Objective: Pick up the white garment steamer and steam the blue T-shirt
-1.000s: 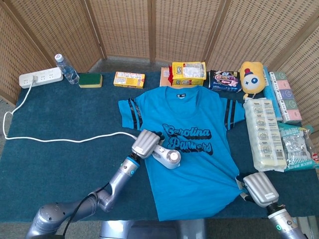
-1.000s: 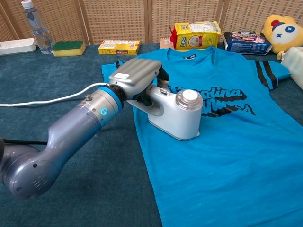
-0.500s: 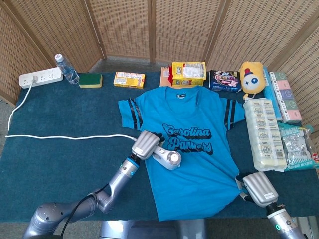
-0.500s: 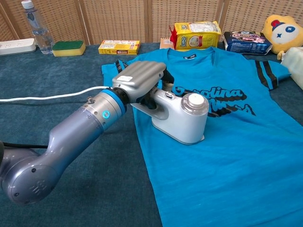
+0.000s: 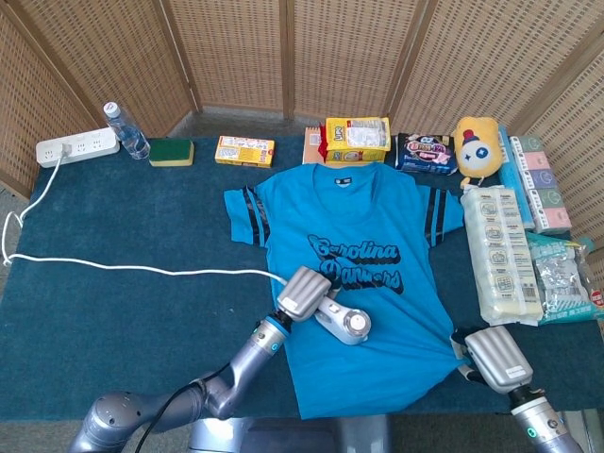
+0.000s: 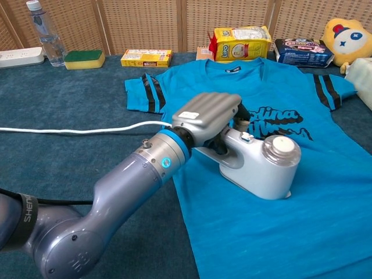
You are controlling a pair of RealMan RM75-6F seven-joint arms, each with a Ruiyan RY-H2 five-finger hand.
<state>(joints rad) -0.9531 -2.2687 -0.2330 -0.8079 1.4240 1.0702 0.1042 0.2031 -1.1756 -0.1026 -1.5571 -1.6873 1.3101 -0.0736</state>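
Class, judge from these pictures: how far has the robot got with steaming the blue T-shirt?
Done: the left hand holds the white garment steamer. In hand: the steamer rests on the blue T-shirt, just below its printed lettering. Left: the remaining fabric, by the look of it; the right hand rests at the hem corner.

A: What stands behind your table?

B: You have a folding wicker screen (image 5: pixel 283 57), panels of woven tan lattice in darker brown frames, angled so they wrap the far edge and both sides.

A: And the work surface?

B: Your table (image 5: pixel 113 311) is covered in dark teal carpet-like cloth, flat, running to the screen's foot. A strip of grey floor (image 5: pixel 212 111) shows at the gap where the panels meet at far centre-left.

A: Lighting?

B: You're under even, bright light; shadows on the cloth are soft and short. No window shows in either view.
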